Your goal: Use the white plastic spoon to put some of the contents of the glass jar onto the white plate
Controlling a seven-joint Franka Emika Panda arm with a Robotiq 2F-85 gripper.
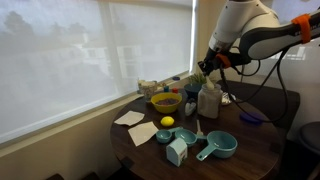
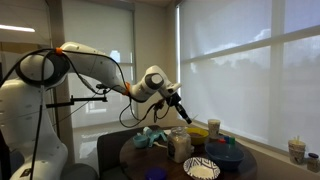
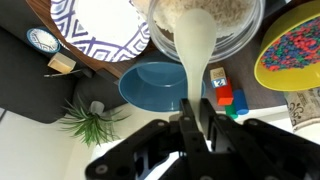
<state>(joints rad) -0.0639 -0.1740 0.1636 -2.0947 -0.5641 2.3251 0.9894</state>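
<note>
End effector [image 3: 197, 118] is clamping the white plastic spoon [image 3: 195, 55] by its handle. The spoon's bowl end is reaching over the glass jar [image 3: 205, 18] mouth, probably for scooping. White plate [image 3: 100, 20] is sitting just beside the jar on the desk [image 1: 255, 150], no contents on it yet.

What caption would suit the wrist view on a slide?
The gripper holds the white plastic spoon at the glass jar, with the white plate beside it.

No text, label or number is legible except the letter K on a small block.
</note>
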